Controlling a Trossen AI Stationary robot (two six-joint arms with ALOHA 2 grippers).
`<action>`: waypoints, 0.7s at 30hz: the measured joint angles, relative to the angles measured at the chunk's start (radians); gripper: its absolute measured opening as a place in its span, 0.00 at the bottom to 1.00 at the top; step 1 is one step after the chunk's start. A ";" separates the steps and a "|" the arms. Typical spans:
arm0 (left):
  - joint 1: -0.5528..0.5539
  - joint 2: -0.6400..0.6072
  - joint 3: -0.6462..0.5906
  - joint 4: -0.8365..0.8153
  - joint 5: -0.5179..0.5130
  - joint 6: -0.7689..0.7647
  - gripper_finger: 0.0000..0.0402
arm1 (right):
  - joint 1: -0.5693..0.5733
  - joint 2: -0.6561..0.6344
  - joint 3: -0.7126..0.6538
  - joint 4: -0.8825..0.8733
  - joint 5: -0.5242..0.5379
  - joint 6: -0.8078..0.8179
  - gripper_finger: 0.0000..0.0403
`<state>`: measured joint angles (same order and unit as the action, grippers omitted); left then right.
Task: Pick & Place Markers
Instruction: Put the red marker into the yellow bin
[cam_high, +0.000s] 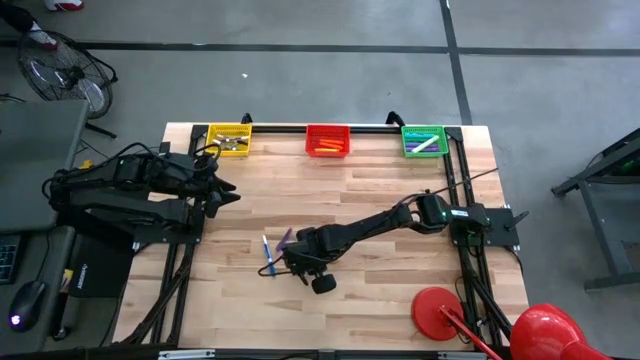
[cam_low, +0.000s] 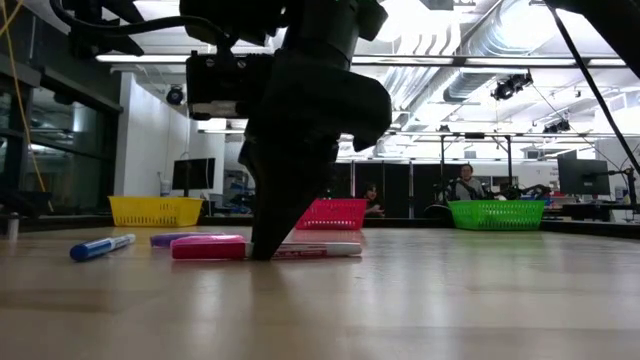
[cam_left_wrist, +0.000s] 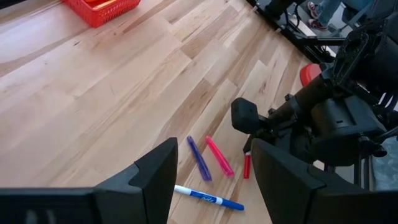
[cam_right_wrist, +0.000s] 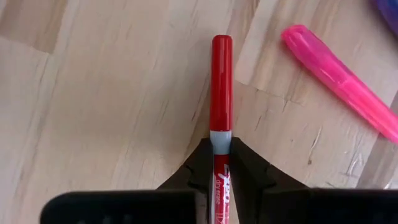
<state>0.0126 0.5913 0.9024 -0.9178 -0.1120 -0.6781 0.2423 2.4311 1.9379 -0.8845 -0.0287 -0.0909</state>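
A thin red plastic marker with a white barrel (cam_right_wrist: 221, 118) lies flat on the wooden tabletop (cam_high: 400, 290), near the middle and a little toward the front edge, and my right gripper (cam_right_wrist: 219, 163) has its two dark fingers pinched tight on the barrel just behind the red cap. Just beside it lie a pink highlighter (cam_right_wrist: 339, 78), a purple marker (cam_left_wrist: 199, 158) and, farther toward the left edge, a blue-capped white marker (cam_left_wrist: 208, 198), all apart from one another. To do this step well, I judge I should lift straight up, so the marker clears the tabletop without rolling the pink one, then check that it hangs level before I carry it toward the back edge, where the yellow mesh basket (cam_high: 229, 139), the red mesh basket (cam_high: 327, 140) and the green mesh basket (cam_high: 423, 141) stand in a row. My left gripper (cam_high: 228, 193) waits near the left edge with its fingers spread, holding nothing.
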 joint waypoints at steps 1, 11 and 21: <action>0.000 0.000 0.000 0.001 0.000 0.000 0.50 | 0.000 -0.010 -0.003 0.000 0.001 0.009 0.06; 0.000 0.000 0.000 0.002 0.000 0.000 0.50 | -0.025 -0.094 -0.013 -0.054 0.025 0.050 0.05; 0.000 0.000 0.000 0.002 0.000 0.000 0.50 | -0.051 -0.166 -0.009 -0.105 0.084 0.049 0.05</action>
<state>0.0126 0.5913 0.9024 -0.9154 -0.1123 -0.6781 0.1916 2.2654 1.9289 -0.9891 0.0554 -0.0420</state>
